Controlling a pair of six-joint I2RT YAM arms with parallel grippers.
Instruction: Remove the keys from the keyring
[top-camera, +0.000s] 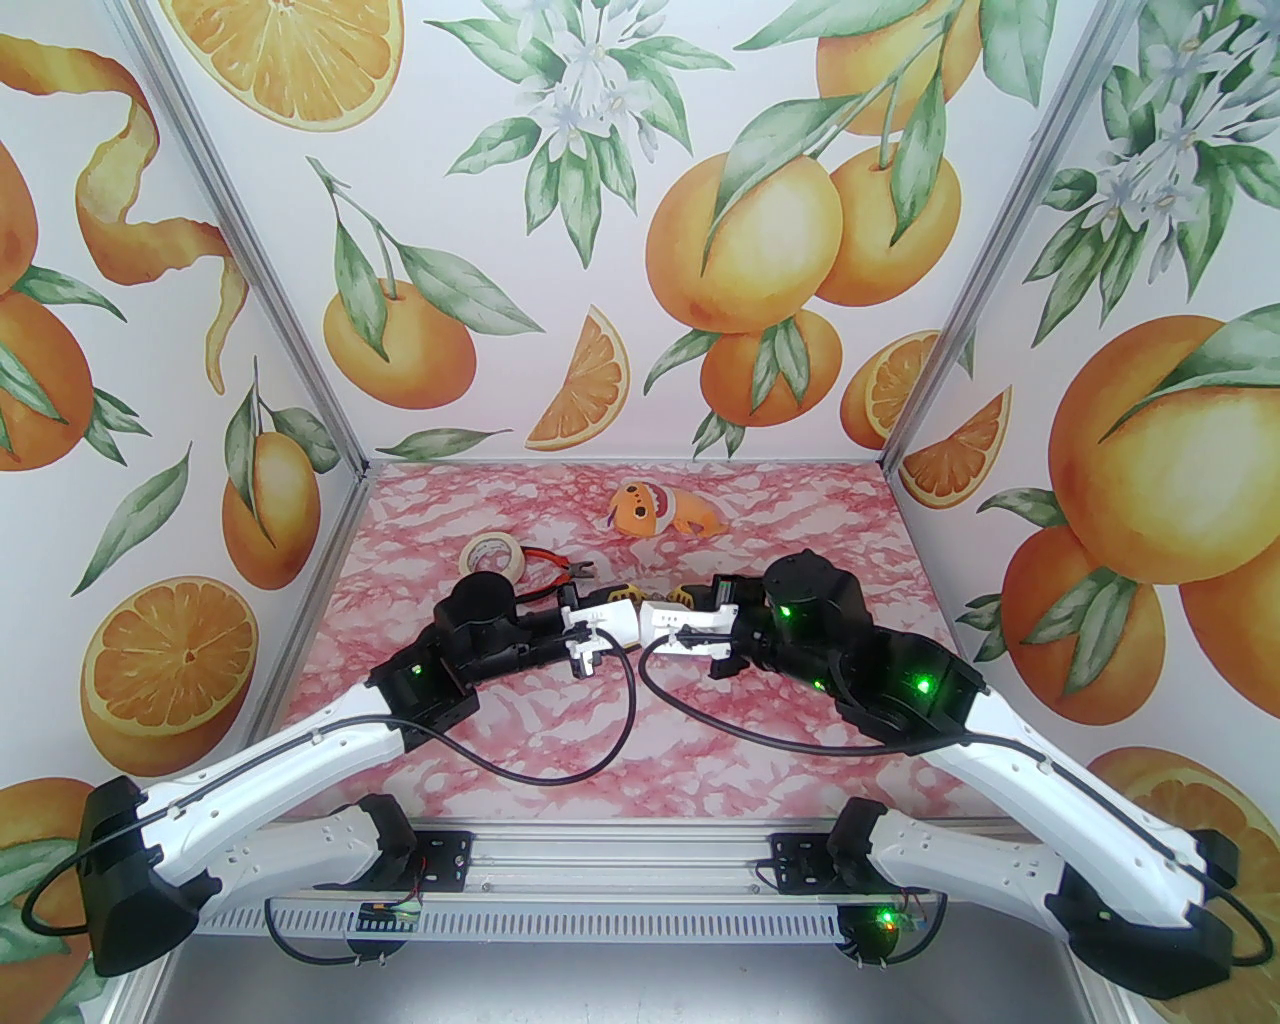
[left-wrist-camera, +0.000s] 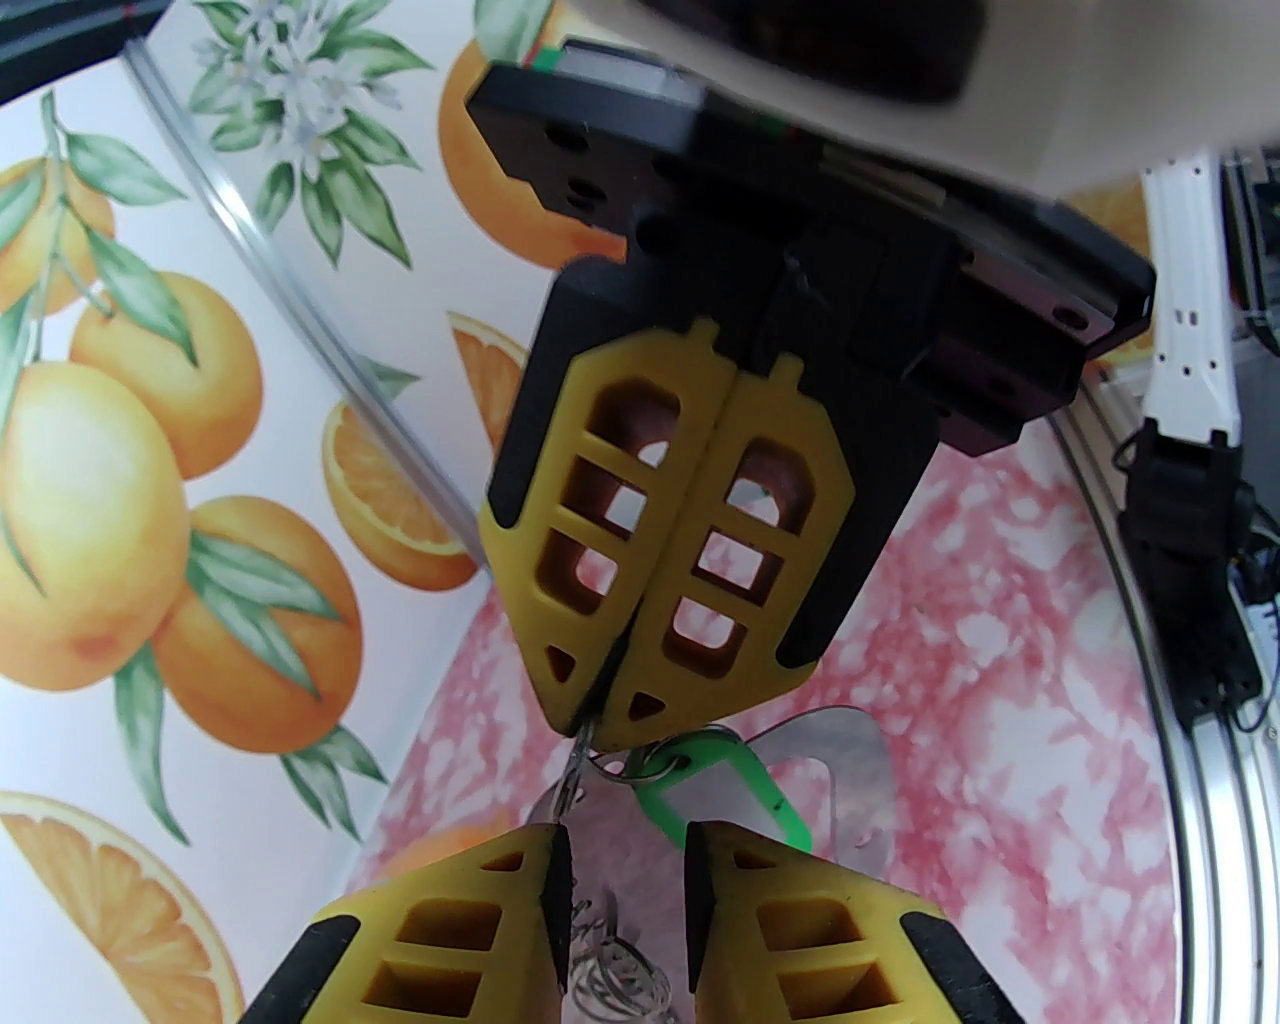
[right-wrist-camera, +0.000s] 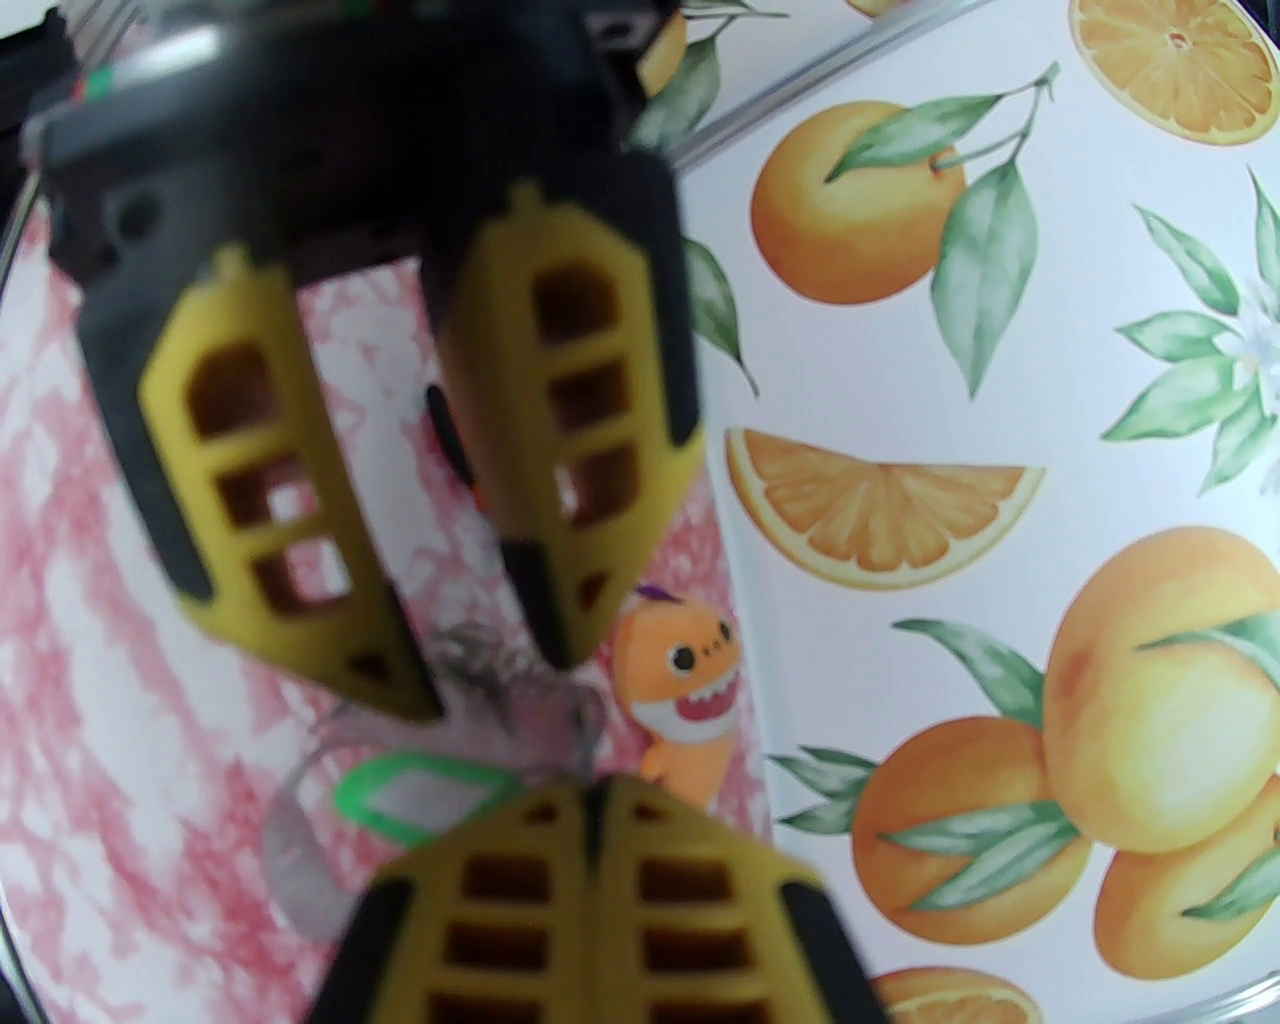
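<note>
One green key tag hangs by a small metal loop from the keyring. The whole bundle is up in the air above the table, between my two grippers, which meet tip to tip over the middle of the surface. The right gripper has its jaws pressed together on a thin wire of the keyring, just beside the tag. The left gripper has its jaws partly spread with a knot of small rings between them. I cannot tell if the pads really press on these rings.

I judge that the step in hand is to work the green tag's loop off the keyring. To do it well, I would use the right pinch as a firm anchor. The left should take only the tag's own loop, not the neighbour rings. It should then slide the loop along the wire instead of pulling straight, because such thin wire may slip out of the pads. The moves should be small, as the fingertips are nearly touching.

Below is the pink marbled table. Farther back lie a beige tape roll, red-handled pliers just beside it, and an orange plush toy near the far edge. Walls printed with oranges close three sides.
</note>
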